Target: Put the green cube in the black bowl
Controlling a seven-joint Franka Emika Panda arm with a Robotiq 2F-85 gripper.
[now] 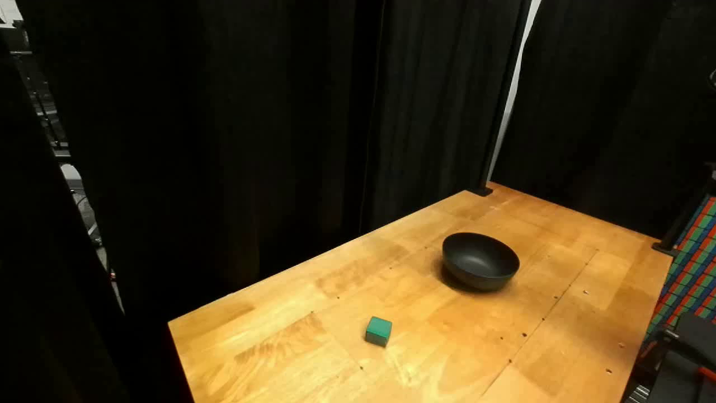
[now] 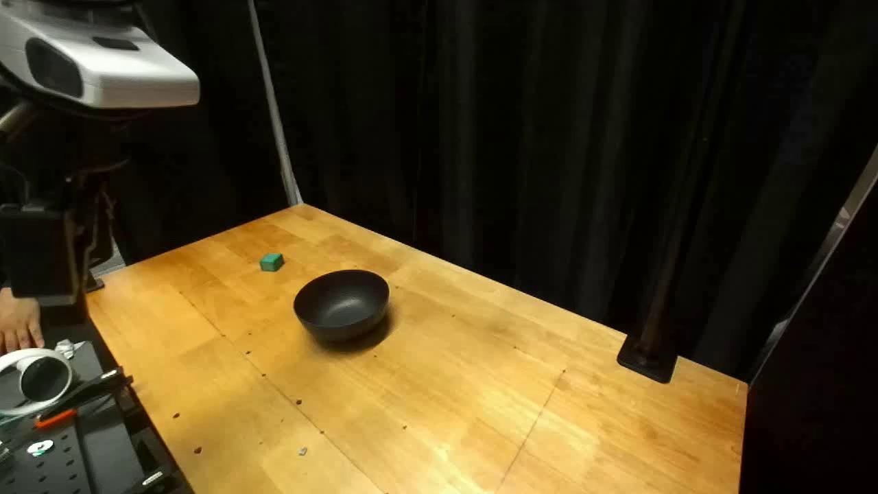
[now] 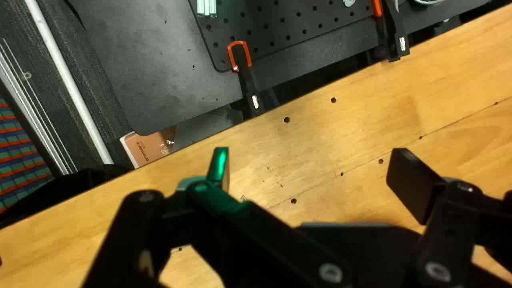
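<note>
Green cube point(image 1: 378, 331), apart | black bowl point(image 1: 481, 262) (underside hidden) | claw point(image 3: 314, 176) spread, cropped

Wooden table point(image 1: 447, 336), low-sheen bowl point(image 1: 481, 263), cloth curtain point(image 1: 279, 112)

The cube point(image 1: 378, 331) is green, the bowl point(image 1: 481, 262) black. The counter point(image 1: 425, 324) is honey-brown, patched lighter and darker, dotted dark. The curtains point(image 1: 224, 140) are black, the pincer point(image 3: 312, 176) black with a green sheen, the patterned floor point(image 3: 22, 168) red, green and blue.
</note>
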